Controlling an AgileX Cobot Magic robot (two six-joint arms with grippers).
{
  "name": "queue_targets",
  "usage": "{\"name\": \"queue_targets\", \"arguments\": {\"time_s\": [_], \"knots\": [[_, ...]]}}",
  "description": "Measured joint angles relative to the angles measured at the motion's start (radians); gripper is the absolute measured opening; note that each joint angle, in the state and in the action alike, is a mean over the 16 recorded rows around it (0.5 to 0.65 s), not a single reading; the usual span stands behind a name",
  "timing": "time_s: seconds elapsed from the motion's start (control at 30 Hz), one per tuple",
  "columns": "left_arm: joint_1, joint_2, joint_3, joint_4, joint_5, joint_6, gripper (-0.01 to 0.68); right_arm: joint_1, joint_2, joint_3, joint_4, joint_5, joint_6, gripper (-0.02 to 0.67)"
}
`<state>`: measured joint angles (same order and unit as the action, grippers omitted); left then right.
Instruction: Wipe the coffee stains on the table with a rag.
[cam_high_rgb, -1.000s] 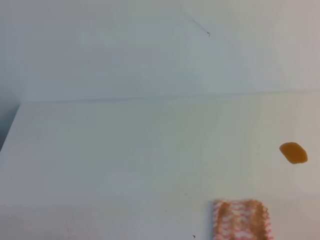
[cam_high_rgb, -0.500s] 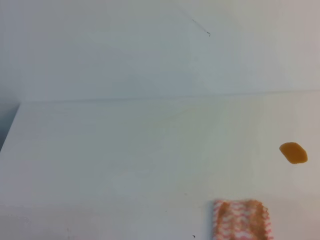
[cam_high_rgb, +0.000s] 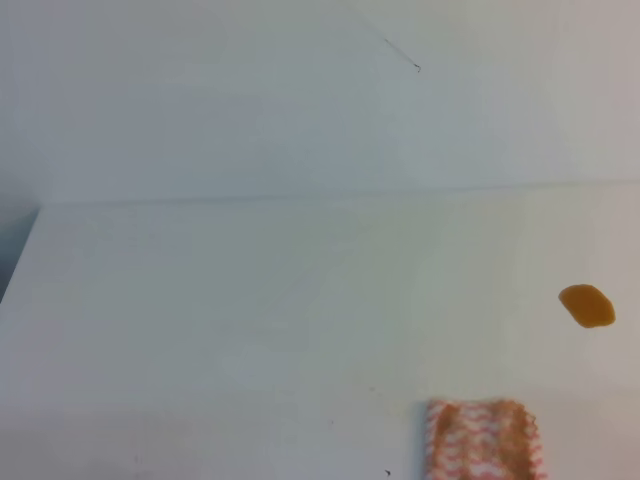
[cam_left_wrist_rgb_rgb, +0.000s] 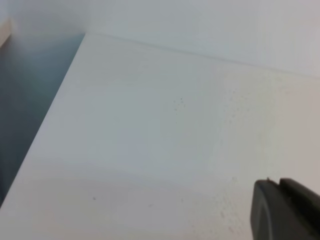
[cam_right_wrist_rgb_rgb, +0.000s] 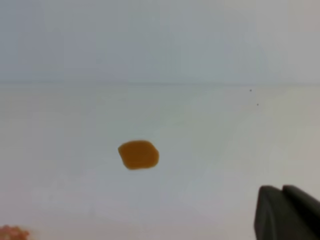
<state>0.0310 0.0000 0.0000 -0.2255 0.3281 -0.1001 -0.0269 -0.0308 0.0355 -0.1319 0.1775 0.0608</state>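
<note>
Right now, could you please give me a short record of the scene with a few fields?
surface: white table
stain: one amber-brown coffee stain, right side of the table, unwiped
rag: orange-pink and white rag, lying flat at the near edge, apart from the stain
rag held: no
right end effector: shut, holding nothing
left end effector: only partly in view, state unclear

Left gripper (cam_left_wrist_rgb_rgb: 286, 210) fingers pressed together, right gripper (cam_right_wrist_rgb_rgb: 286, 214) fingers closed, both holding nothing

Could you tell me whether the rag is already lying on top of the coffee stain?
No, the rag lies apart from the coffee stain, bare table between them.
</note>
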Motion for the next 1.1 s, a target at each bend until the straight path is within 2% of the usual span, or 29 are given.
{"name": "queue_targets", "arguments": {"time_s": [0.43, 0.6, 0.8, 1.1], "knots": [[0.0, -0.002, 0.003, 0.0, -0.001, 0.0, -0.001, 0.0, 0.001, -0.007, 0.012, -0.447, 0.001, -0.003], [0.0, -0.002, 0.003, 0.0, -0.001, 0.0, -0.001, 0.0, 0.003, -0.062, 0.034, -0.47, 0.009, -0.003], [0.0, -0.002, 0.003, 0.0, -0.001, 0.0, -0.001, 0.0, 0.024, -0.209, 0.058, -0.255, 0.006, -0.003], [0.0, 0.0, 0.0, 0.0, 0.0, 0.0, -0.001, 0.0, 0.192, -0.512, 0.118, 0.347, -0.045, -0.002]]}}
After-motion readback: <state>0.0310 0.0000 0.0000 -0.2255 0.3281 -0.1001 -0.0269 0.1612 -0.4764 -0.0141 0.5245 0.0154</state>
